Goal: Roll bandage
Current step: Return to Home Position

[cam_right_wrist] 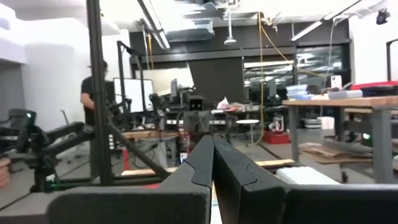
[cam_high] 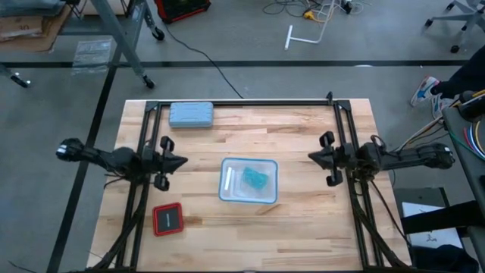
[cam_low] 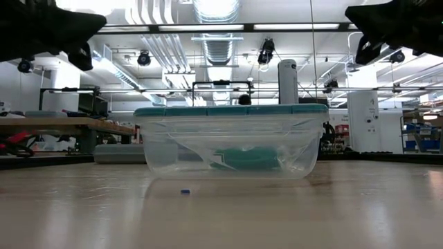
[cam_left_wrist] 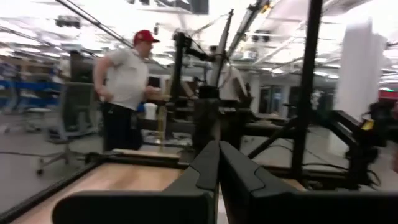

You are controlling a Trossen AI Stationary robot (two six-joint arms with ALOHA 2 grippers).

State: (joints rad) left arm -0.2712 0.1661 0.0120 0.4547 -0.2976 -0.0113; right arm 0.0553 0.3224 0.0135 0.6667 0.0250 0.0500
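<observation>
The teal-green bandage (cam_high: 255, 180) lies crumpled inside a clear plastic box (cam_high: 271, 165) at the middle of the table; the low view shows the bandage (cam_low: 252, 158) resting on the box's floor under a teal-rimmed lid (cam_low: 230, 110). My left gripper (cam_high: 183, 161) waits raised at the table's left side, its fingers (cam_left_wrist: 205, 168) shut on nothing and pointing toward the box. My right gripper (cam_high: 312, 156) waits raised at the right side, its fingers (cam_right_wrist: 227, 165) shut on nothing as well.
A grey-blue hard case (cam_high: 191, 114) lies near the far edge at the left. A red-framed black square (cam_high: 167, 219) lies near the front left. Black frame rails (cam_high: 242, 105) run along the far, left and right sides. People stand in the room beyond.
</observation>
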